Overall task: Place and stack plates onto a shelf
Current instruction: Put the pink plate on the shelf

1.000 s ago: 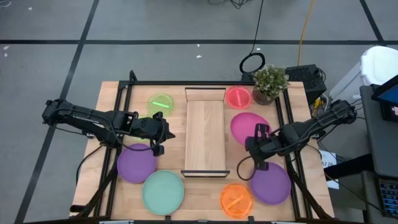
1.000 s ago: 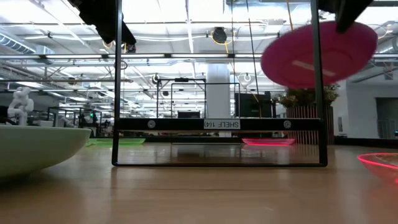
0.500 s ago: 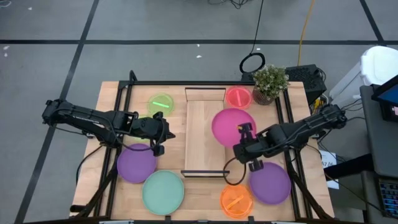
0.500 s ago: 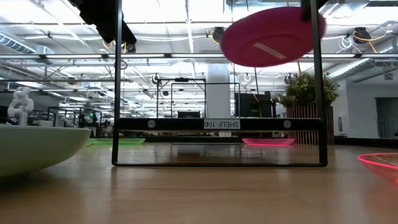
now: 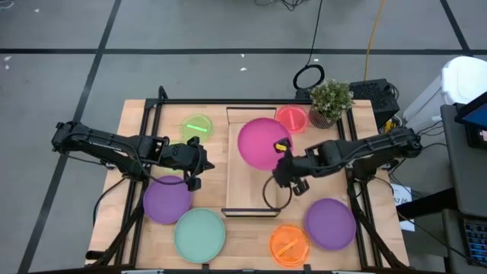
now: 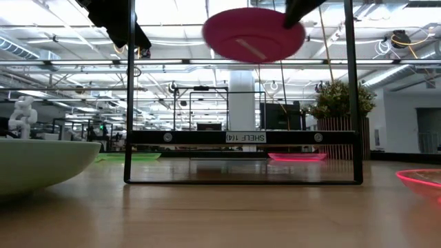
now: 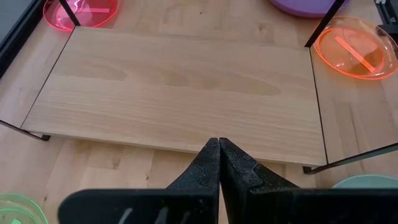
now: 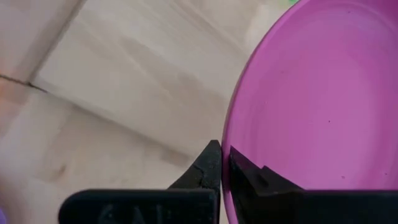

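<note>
My right jaws point(image 5: 283, 164) pinch the magenta plate point(image 5: 262, 142) by its rim, mid-frame above the shelf point(image 5: 251, 176); that edge grip could slip. Left jaws point(image 7: 219, 163) shut, empty.

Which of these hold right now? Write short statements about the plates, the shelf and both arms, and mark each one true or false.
1. The right gripper holds the magenta plate above the shelf. True.
2. The magenta plate already lies flat on the shelf board. False: the low view shows it well up in the air.
3. The left gripper carries a purple plate. False: its fingers are shut on nothing.
4. The mint-green plate sits on the table, off the shelf. True.
5. The orange plate is stacked on the shelf. False: it lies on the table.
</note>
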Tool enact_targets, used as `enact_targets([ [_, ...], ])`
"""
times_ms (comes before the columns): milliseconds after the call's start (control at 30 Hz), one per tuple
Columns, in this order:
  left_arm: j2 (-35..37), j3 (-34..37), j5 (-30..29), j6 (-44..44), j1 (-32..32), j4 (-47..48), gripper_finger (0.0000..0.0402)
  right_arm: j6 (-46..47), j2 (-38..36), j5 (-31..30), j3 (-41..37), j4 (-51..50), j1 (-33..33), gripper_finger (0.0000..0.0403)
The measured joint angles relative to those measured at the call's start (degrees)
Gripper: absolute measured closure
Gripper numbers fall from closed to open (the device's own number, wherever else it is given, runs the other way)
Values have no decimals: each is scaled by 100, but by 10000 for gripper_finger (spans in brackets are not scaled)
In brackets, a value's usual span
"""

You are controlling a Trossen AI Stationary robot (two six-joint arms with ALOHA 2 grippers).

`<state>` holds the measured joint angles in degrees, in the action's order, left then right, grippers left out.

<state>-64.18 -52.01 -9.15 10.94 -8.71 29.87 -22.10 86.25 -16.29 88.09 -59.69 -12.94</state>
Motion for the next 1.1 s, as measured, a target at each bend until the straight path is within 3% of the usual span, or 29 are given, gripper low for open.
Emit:
enact_targets([
  [133,0,0,0,0,0,3,398,-552,187,589,-104,509,255,403],
  [400,0,0,0,0,0,48,398,-1454,273,1015,-769,1431,684,403],
  [867,0,0,-17,7,-2,-4,398,-2106,274,1367,-2106,3035,1597,403],
  [1100,0,0,-379,-2,0,-4,398,-2507,277,1650,-2550,3548,1932,403],
])
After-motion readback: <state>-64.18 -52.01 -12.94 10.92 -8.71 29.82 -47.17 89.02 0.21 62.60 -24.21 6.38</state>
